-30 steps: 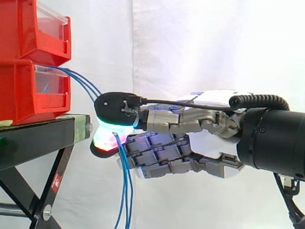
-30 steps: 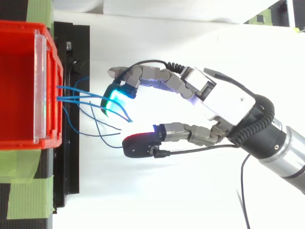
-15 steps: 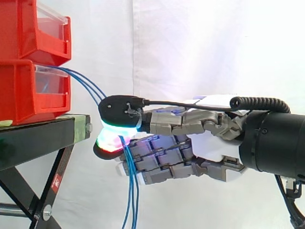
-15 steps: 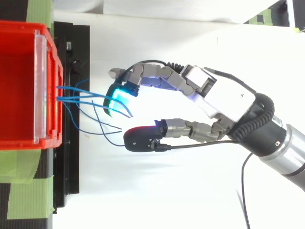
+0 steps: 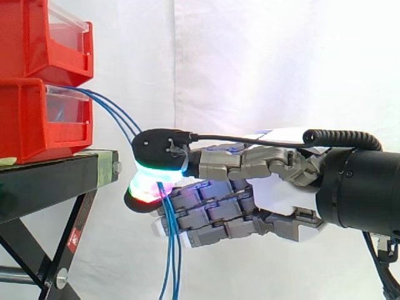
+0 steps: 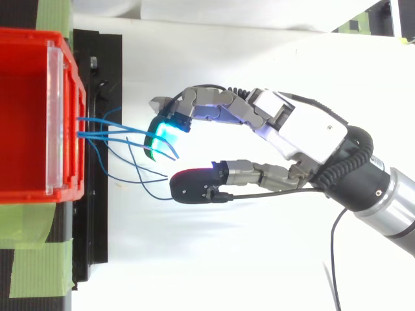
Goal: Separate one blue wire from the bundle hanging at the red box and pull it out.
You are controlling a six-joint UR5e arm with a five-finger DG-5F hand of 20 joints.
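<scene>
From front of lower red box (image 5: pixel 37 125), blue wires (image 5: pixel 171 250) arc down and outward past end of black stand (image 5: pixel 50 181), then hang straight down, long axis vertical. Hand (image 5: pixel 281 194) lies level, reaching in from side away from box, its tip right at bend of wires. Cannot tell whether it pinches one wire or only brackets several. Judgement: pull must run straight away from box front.

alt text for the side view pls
A robot hand reaches in from the right to a bundle of blue wires. They leave the lower red bin on a black stand, arc to the hand, then hang down before a white curtain.
</scene>
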